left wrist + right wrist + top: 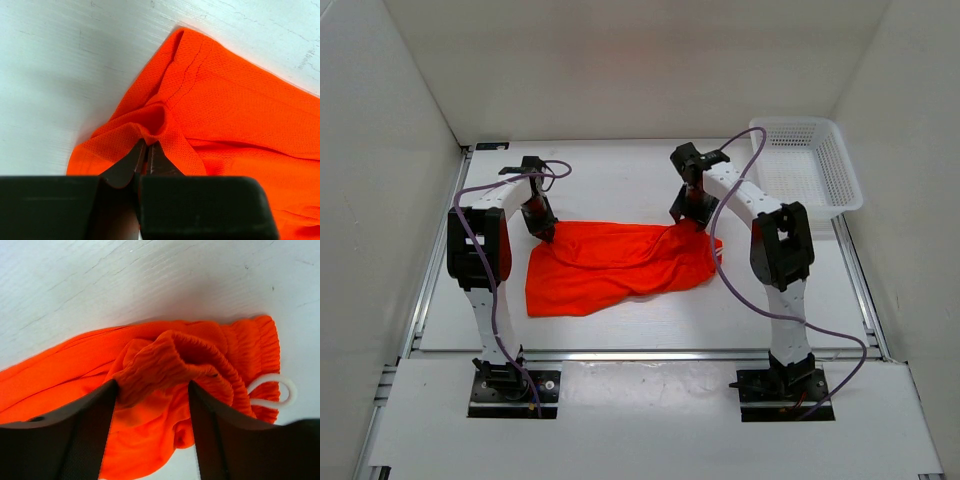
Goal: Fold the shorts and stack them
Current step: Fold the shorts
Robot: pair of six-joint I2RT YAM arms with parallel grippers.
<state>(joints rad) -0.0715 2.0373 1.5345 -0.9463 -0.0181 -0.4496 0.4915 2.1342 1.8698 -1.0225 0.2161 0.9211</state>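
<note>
— What is being hidden or cut off?
— The tips of the left gripper are being buried in a fold of the shorts, and in the top view they are being masked by the cloth. The bottom of each wrist view is being blocked by the gripper body. Only a loop of the white drawstring is being shown

— What else is being seen around?
— A white mesh basket is being seen at 2 o'clock on the table, apart from the cloth, with the right arm standing between them

— Where are the shorts being found?
— At the table's centre, lying rumpled on the surface

— And the fingers?
— On the left they are being pressed together, a hem fold being pinched at the cloth's 10 o'clock corner. On the right gripper, at the 2 o'clock corner, they are being closed from partway apart, the gathered waistband lying between them, not yet squeezed
</note>
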